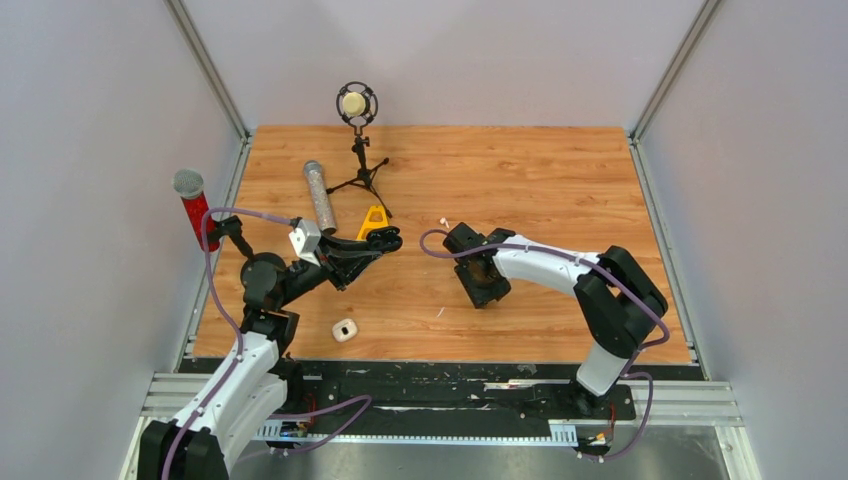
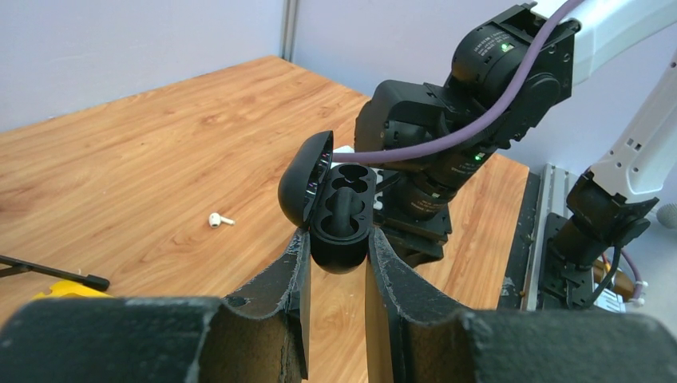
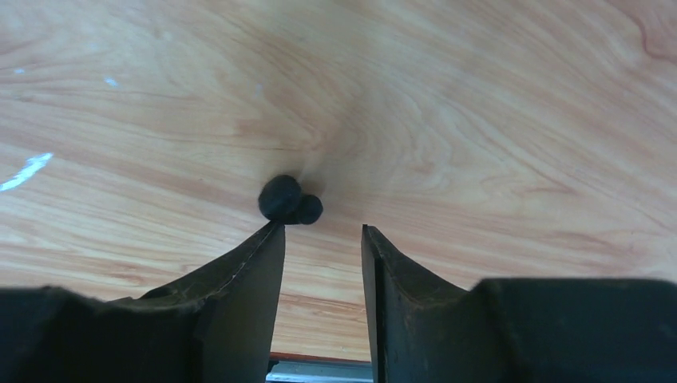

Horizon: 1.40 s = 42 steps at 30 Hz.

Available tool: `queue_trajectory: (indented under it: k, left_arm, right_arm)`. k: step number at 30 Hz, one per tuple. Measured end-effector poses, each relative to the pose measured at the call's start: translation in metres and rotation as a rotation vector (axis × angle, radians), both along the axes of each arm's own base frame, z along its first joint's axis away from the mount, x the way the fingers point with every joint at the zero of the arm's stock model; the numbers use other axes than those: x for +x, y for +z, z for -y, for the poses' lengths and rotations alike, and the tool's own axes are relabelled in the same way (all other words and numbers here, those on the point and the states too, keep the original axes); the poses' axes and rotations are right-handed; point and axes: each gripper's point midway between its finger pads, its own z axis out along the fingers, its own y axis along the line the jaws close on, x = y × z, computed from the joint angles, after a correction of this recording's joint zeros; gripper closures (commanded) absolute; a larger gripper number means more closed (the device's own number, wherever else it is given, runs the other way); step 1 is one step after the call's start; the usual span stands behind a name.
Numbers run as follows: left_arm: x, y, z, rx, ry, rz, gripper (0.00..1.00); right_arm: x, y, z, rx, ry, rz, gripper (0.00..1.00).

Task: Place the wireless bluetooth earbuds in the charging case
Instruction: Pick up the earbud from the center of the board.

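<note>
Left wrist view: closest to the lens, the two dark fingers of the left gripper [image 2: 338, 243] pinch the base of a black charging case [image 2: 345, 211]. Its lid is swung open toward 10 o'clock and both wells are empty. A white earbud [image 2: 217, 219] lies on the table [image 2: 120, 144] at 9 o'clock, well apart.

Right wrist view: the right gripper [image 3: 321, 233] hangs spread over the wood. A black earbud [image 3: 289, 201] sits at 11 o'clock, just off the fingertip at the picture's left rather than in the gap. Its lobes run roughly 9 to 3. The jaws likely need to shift toward it before closing.

Top view: a white case [image 1: 345, 330], apparently closed, lies at 7 o'clock near the left arm.
</note>
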Motion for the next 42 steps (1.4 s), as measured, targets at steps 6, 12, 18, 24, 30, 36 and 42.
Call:
queue_trajectory:
  k: [6, 12, 18, 24, 30, 36, 42]
  left_arm:
    - [0.0, 0.0, 0.0, 0.002, 0.0, -0.001, 1.0]
    - [0.0, -0.001, 0.0, 0.003, 0.0, -0.006, 1.0]
    - [0.001, -0.003, 0.0, 0.004, 0.0, -0.011, 1.0]
    - [0.001, -0.004, 0.0, 0.005, 0.0, -0.016, 1.0]
    - [0.001, -0.004, 0.0, 0.005, 0.0, -0.018, 1.0]
    - [0.001, -0.004, 0.0, 0.005, 0.0, -0.017, 1.0]
    - [0.001, -0.004, 0.0, 0.005, 0.0, -0.017, 1.0]
  right_arm:
    - [-0.005, 0.005, -0.025, 0.093, 0.119, -0.007, 0.54]
    - [-0.012, 0.007, -0.035, 0.129, 0.167, -0.027, 0.54]
    - [-0.011, 0.007, -0.036, 0.132, 0.181, -0.021, 0.57]
    - [-0.008, 0.004, -0.037, 0.131, 0.192, -0.019, 0.57]
    - [-0.004, 0.002, -0.033, 0.127, 0.175, -0.022, 0.58]
    - [0.002, 0.002, -0.03, 0.128, 0.154, -0.018, 0.62]
    - [0.011, 0.002, -0.023, 0.128, 0.125, -0.013, 0.74]
